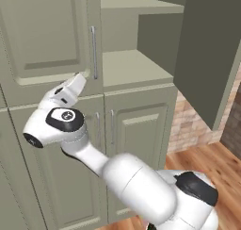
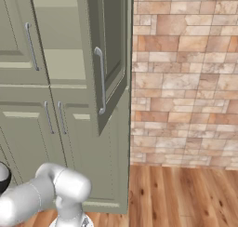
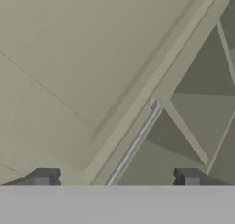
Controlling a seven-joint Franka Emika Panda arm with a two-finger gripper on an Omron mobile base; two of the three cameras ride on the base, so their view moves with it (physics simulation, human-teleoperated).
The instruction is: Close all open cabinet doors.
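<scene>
Swinging wide from the upper cupboard, the right sage-green cabinet door [image 1: 207,50] stands open with its silver bar handle [image 2: 100,79] facing out, baring 2 shelves [image 1: 134,66] inside. Beside it, the left cabinet door [image 1: 44,36] sits shut, its handle [image 1: 93,52] near the opening's edge. Close before that shut door, the gripper [image 3: 114,178] holds its jaws spread wide with nothing between them.

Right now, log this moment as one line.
end effector: open, holding nothing | right upper door: swung open | left upper door: closed | shelves: exposed
</scene>
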